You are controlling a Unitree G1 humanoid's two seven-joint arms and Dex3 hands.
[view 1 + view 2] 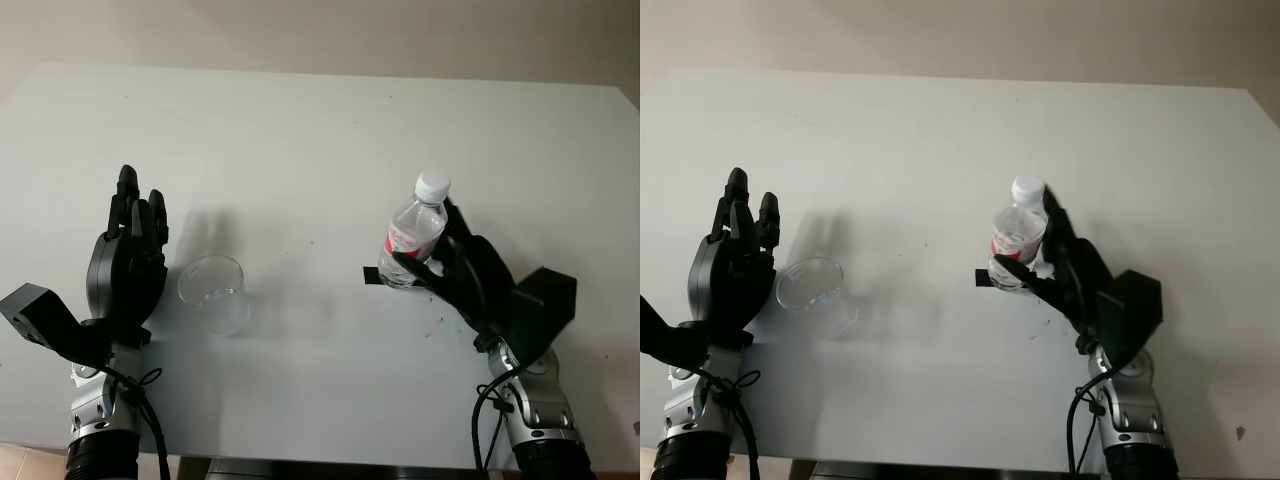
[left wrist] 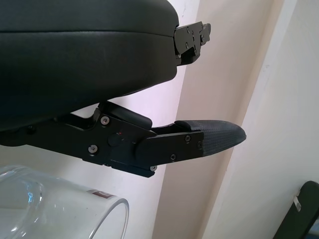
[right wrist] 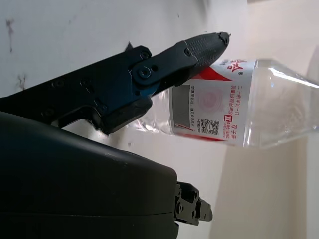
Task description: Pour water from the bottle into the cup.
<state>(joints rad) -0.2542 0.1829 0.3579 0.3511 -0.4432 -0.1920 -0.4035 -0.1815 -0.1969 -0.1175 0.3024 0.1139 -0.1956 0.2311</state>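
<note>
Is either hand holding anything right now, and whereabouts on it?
The right hand is letting go of the water bottle around its lower body, at and below the red label. The left hand is open beside the cup.

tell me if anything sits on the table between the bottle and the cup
Nothing visible does. The right hand is letting go of the bottle, and the stretch of table between it and the cup is bare. The left hand is open on the cup's far side, out of the path.
</note>
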